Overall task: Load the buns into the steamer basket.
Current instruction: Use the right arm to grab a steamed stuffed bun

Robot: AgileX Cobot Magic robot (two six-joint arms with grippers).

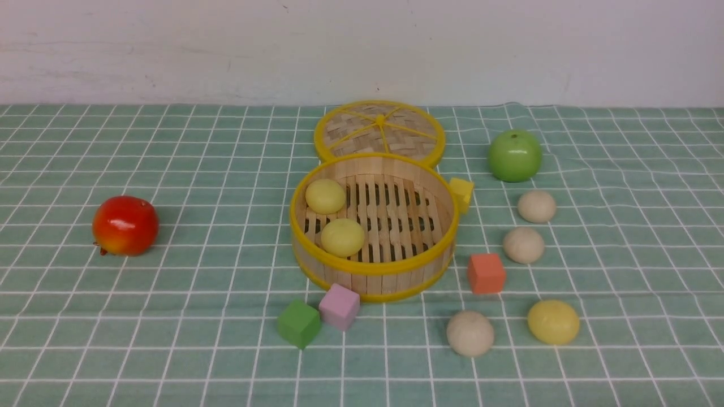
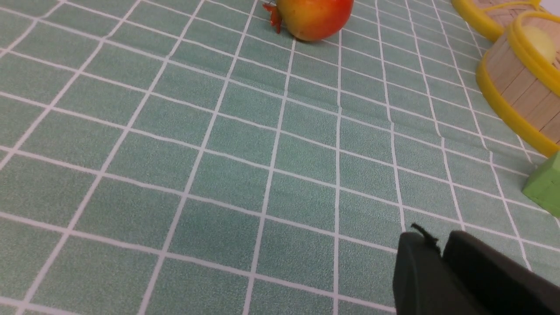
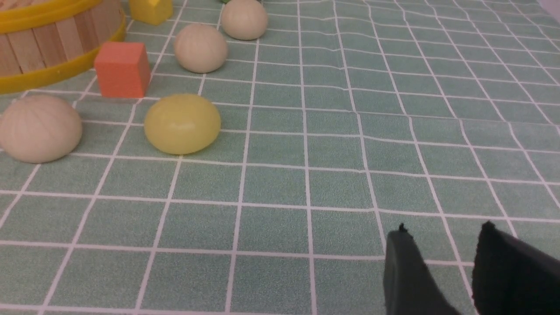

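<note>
Two buns point(image 1: 325, 196) sit in the steamer basket point(image 1: 373, 268). Four lie on the worktop point(image 1: 169, 316) to its right, the yellow one point(image 1: 553, 321) nearest my right claw point(image 3: 444, 227), which is released and empty. My left claw point(image 2: 439, 245) is all but clenched on nothing. The buns look light, smooth and probably squashy, so I'd pinch gently across the dome's widest part. There's open cloth around it, but the orange cube point(image 1: 486, 273) crowds the basket's wall.
</note>
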